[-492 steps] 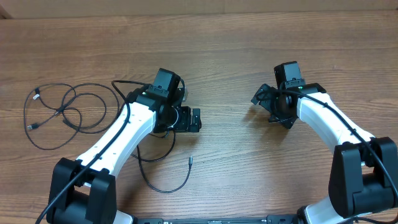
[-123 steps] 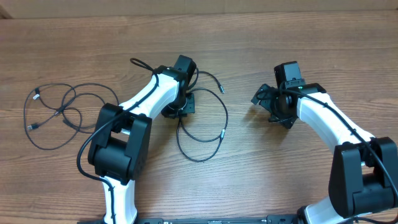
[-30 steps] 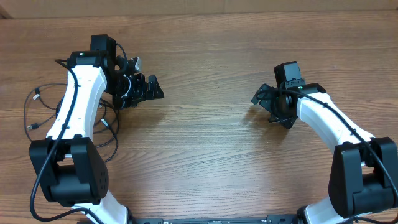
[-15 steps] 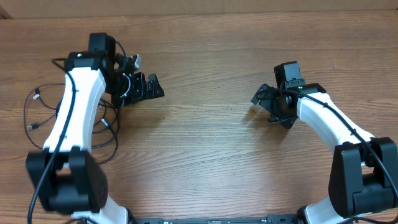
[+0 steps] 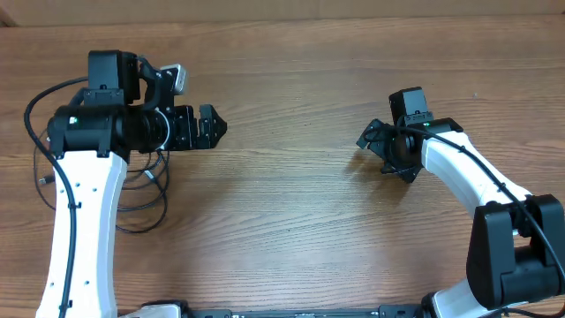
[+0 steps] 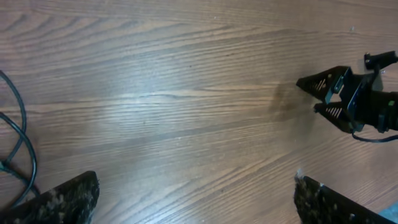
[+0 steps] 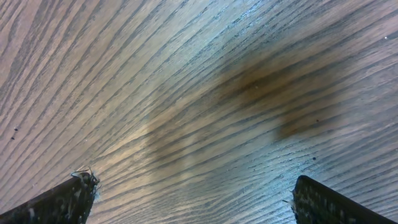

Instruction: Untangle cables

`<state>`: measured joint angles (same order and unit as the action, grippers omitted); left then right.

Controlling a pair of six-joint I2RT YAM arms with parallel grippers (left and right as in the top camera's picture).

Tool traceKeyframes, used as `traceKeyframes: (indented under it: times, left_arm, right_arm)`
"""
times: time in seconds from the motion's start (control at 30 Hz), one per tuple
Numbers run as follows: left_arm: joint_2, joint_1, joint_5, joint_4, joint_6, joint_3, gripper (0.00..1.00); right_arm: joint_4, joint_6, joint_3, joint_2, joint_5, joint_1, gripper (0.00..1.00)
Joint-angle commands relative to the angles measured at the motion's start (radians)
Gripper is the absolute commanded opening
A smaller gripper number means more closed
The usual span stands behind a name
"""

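Two white arms come up from the bottom edge of the overhead view, the left arm (image 5: pixel 84 221) along the left side and the right arm (image 5: pixel 468 177) along the right, over a brown wooden table (image 5: pixel 291 230).

In the lower left of that view the cables (image 5: pixel 165 199) lie flat on the wood as thin black loops. They are partly hidden under the left arm, with a small silver plug end showing just beside it. In the left wrist view one black loop curves in at the left edge (image 6: pixel 25 127).

Higher up, at mid-left, the left claw (image 5: pixel 210 126) points toward the centre of the frame. Its fingers are spread wide and pinch nothing, and only bare wood shows between them.

At mid-right, well apart from the cables, the right claw (image 5: pixel 387 155) faces down at the table. It is also spread wide and empty, and its own camera shows only wood grain between the two finger ends.
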<state>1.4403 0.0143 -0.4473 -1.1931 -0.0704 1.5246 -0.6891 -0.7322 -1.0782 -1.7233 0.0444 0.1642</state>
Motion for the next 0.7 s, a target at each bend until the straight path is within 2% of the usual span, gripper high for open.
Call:
traceKeyframes:
  times: [0.0,0.1,0.37,0.53,0.67]
  left_arm:
    - [-0.05,-0.016,0.016,0.005,0.027,-0.056,1.0]
    - [-0.077,-0.029,0.035,0.077,0.031,-0.169,1.0]
    - [-0.179,-0.042,0.028,0.489,0.002,-0.558,1.0]
    - [-0.265,-0.06,0.022,0.873,-0.066,-0.814,0.99]
    - [-0.34,-0.099,-0.008,1.183,-0.068,-1.003,0.99]
  right_arm:
    - [0.006,0.004,-0.01,0.021,-0.01,-0.004,1.0]
    - [0.006,0.004,-0.01,0.021,-0.01,-0.004,1.0]
    - [0.006,0.004,-0.01,0.021,-0.01,-0.004,1.0]
    - [0.006,0.004,-0.01,0.021,-0.01,-0.004,1.0]
    - [0.006,0.004,-0.01,0.021,-0.01,-0.004,1.0]
